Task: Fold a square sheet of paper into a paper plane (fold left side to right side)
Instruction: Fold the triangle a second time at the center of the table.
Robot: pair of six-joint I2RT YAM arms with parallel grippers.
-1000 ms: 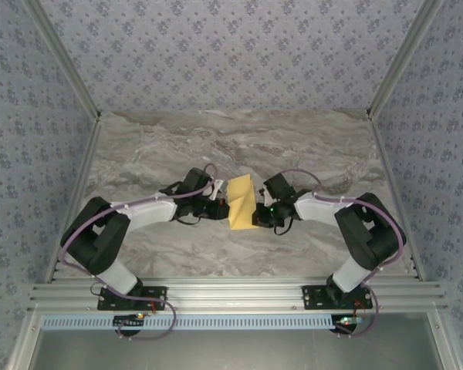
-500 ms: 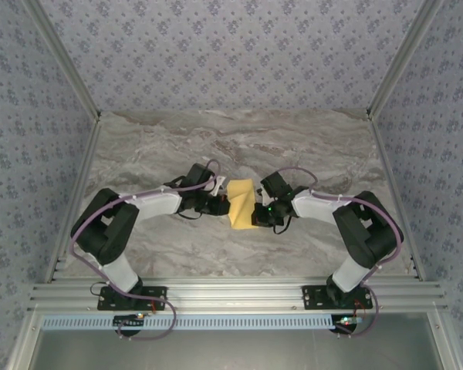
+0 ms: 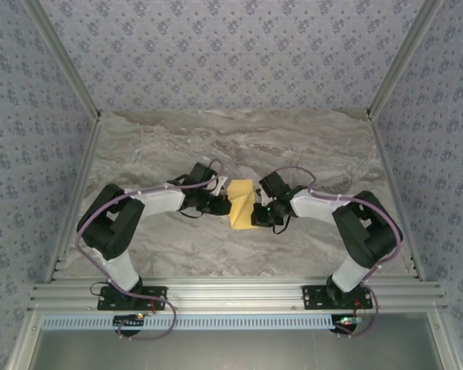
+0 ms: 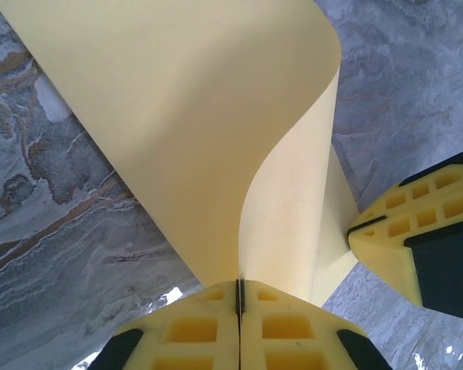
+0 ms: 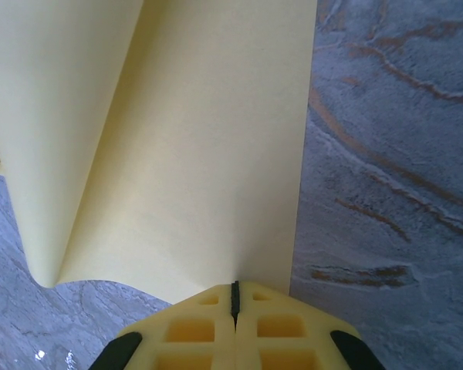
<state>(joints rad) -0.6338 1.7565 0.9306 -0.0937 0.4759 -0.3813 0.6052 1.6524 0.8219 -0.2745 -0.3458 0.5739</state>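
While elbows out, grippers (image 4: 239, 291) (image 5: 234, 293) on paper (image 3: 241, 202).

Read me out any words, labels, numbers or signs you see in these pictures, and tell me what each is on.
None can be read. The square sheet of paper is blank yellow, the left gripper and right gripper carry no lettering, the wallpaper bears only a flower pattern, and the marbled table is unmarked.
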